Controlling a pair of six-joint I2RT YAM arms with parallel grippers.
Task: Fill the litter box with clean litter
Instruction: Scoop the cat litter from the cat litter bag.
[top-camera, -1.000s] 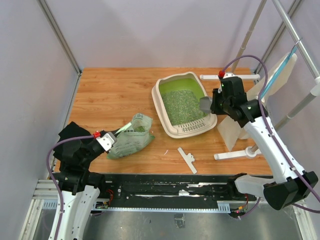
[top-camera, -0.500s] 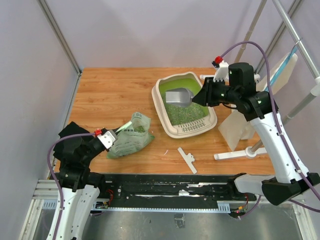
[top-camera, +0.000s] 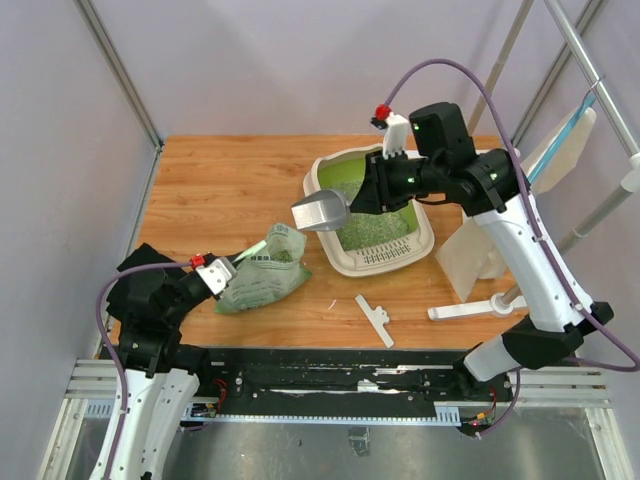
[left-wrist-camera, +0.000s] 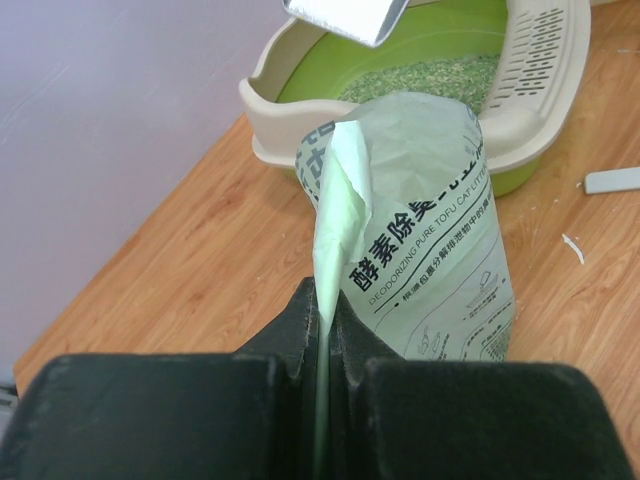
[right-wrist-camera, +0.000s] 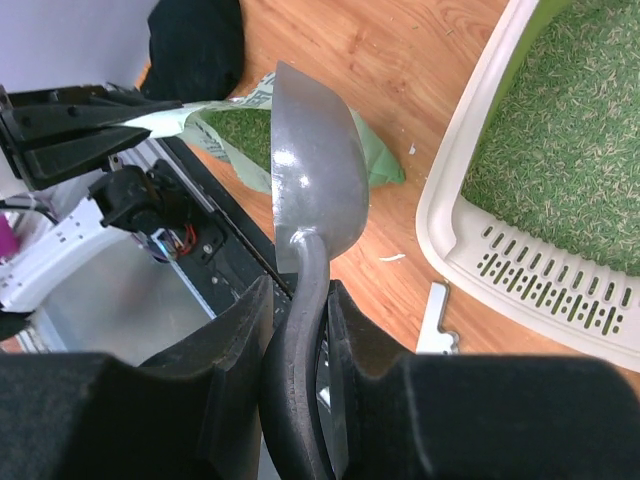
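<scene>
Cream litter box (top-camera: 372, 262) beneath right pincer (top-camera: 366, 198), scoop (top-camera: 320, 211) gripped, beyond rim

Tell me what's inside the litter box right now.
Green-grey litter covers most of the litter box floor; bright green inner walls show above it. The floor beneath the granules is hidden, so the layer's depth is unclear.

A light green printed bag (top-camera: 262, 274) lies open on the wooden table (top-camera: 220, 180). A silver scoop (top-camera: 320, 211) hangs just above it, and a white T-shaped piece (top-camera: 374, 319) lies nearby.
</scene>
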